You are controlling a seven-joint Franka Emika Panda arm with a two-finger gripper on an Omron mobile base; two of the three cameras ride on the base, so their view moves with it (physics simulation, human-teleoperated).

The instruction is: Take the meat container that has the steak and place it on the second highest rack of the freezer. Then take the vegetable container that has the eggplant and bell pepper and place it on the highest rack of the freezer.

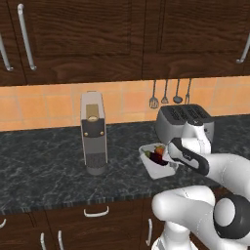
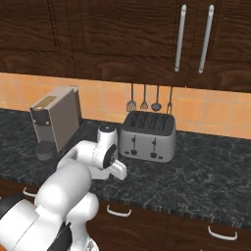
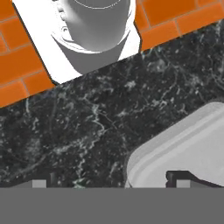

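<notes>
Nearest my hand camera sits the rounded corner of the vegetable container (image 3: 183, 148), a white tray on the dark desk (image 3: 87, 127); from the left base view it holds the eggplant (image 1: 156, 157) and bell pepper (image 1: 159, 149), just in front of the toaster (image 1: 183, 119), right of the coffee machine (image 1: 93, 133); my claw (image 3: 109, 183) hovers at its rim, fingers spread wide, pinching nothing; I judge this the second fetch; next I must straddle the rim and close squarely.
</notes>
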